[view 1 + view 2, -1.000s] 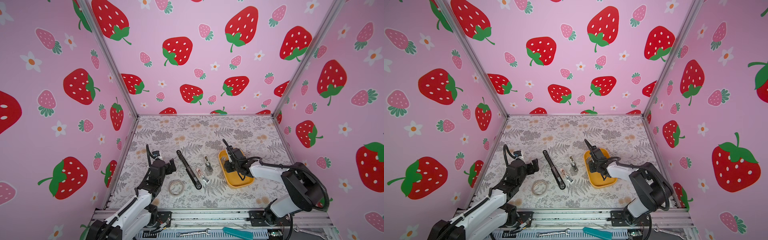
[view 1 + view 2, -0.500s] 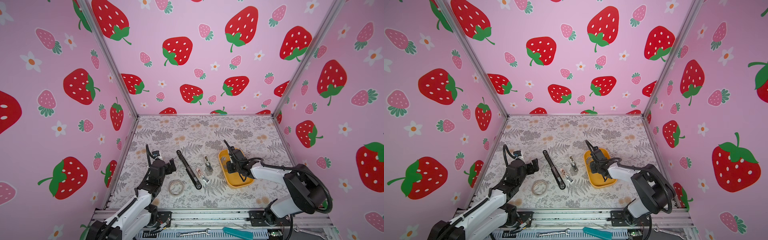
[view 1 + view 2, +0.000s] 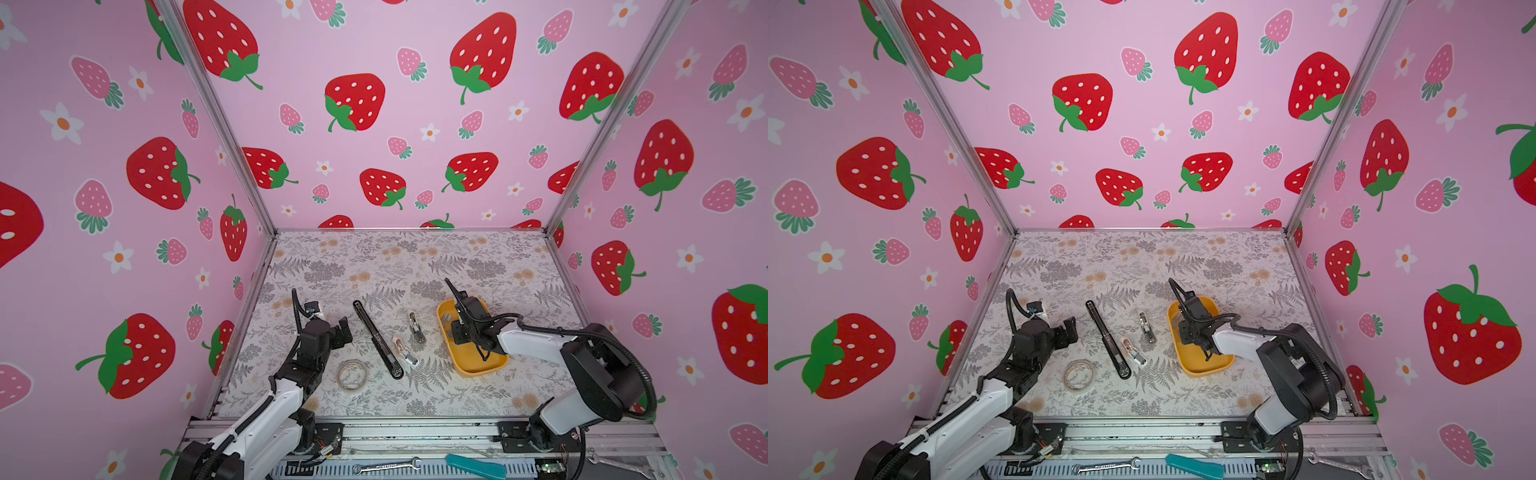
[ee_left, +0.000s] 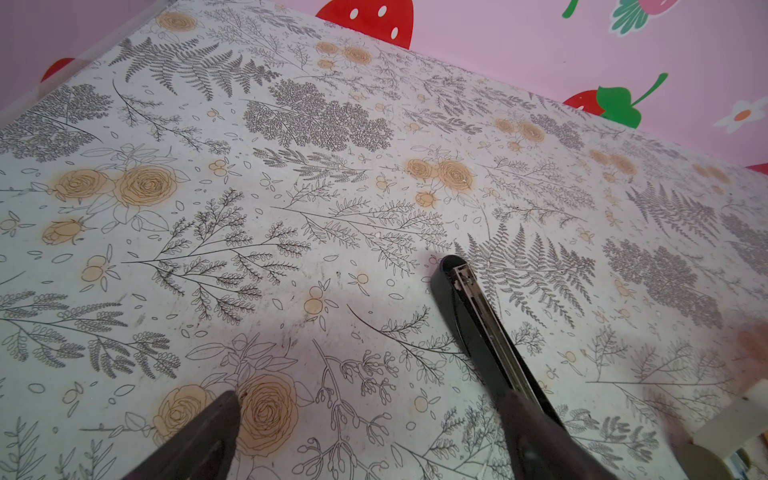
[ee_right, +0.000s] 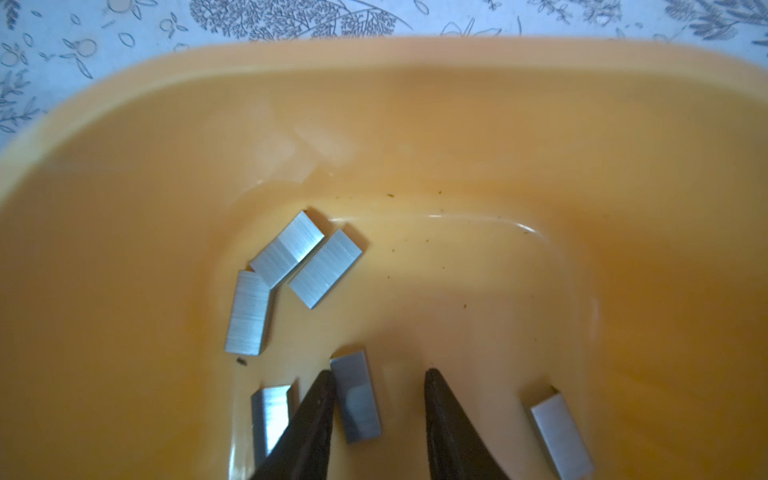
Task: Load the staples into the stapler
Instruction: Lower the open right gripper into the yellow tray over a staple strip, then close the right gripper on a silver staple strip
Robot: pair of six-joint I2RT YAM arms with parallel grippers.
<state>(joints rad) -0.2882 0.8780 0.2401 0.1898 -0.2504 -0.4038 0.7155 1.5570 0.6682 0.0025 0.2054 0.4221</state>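
We see the floral table [image 3: 415, 266] carrying a yellow tray [image 3: 473, 363] and, left of it, the long black stapler [image 3: 376, 343]. Our left gripper [image 4: 370, 415] hangs near the stapler, fingers spread wide, empty. Our right gripper [image 5: 379, 374] is down in the tray, fingers apart, clamping nothing. The staples [image 5: 324, 268] lie on the tray floor, one strip [image 5: 357, 399] between those fingers

The left arm [image 3: 279, 401] and the right arm [image 3: 534, 344] are each made of smooth white tubes joined by fat, round black parts. A bumpy black cable [image 3: 649, 388] loops far behind the fingers [image 5: 309, 428], which are dark, thin and pointy.
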